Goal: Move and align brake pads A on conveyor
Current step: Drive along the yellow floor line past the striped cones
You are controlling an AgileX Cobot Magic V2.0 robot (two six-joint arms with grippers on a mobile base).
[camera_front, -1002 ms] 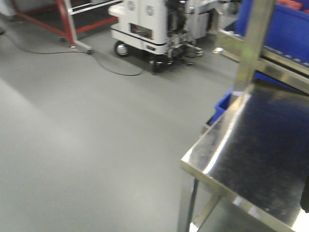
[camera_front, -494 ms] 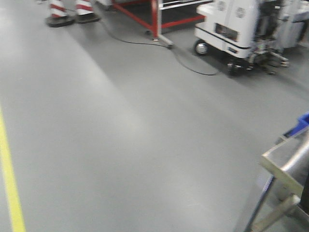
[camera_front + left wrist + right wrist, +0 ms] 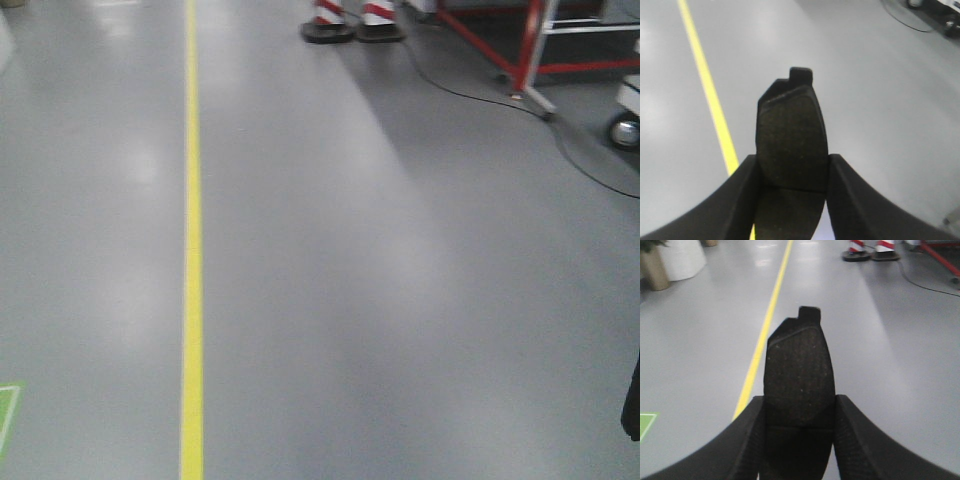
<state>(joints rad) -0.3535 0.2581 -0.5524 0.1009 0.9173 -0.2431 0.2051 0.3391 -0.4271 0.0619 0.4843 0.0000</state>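
Carrying stage, by judgement: left gripper (image 3: 792,165) pinches a flat dark grey oblong brake pad (image 3: 790,125) at frame centre, tab uppermost; right gripper (image 3: 799,405) likewise pinches a second pad (image 3: 799,360); neither placed nor aligned; conveyor unseen, only glossy grey floor (image 3: 400,300) with yellow line (image 3: 192,250); pads' lower ends cut off.

Front view: high vantage, facing forward and down across floor (image 3: 400,300); wide, distant.
Left wrist view: set behind my left pincer (image 3: 792,159), sighting along fingers, very near; clamped left pad (image 3: 790,125) fills centre.
Right wrist view: same, behind my right pincer (image 3: 800,399); right pad (image 3: 799,360) central.
Shared: yellow line (image 3: 192,250), in all three views, left of each pincer; cones (image 3: 352,20), in front view and ahead of right pincer.
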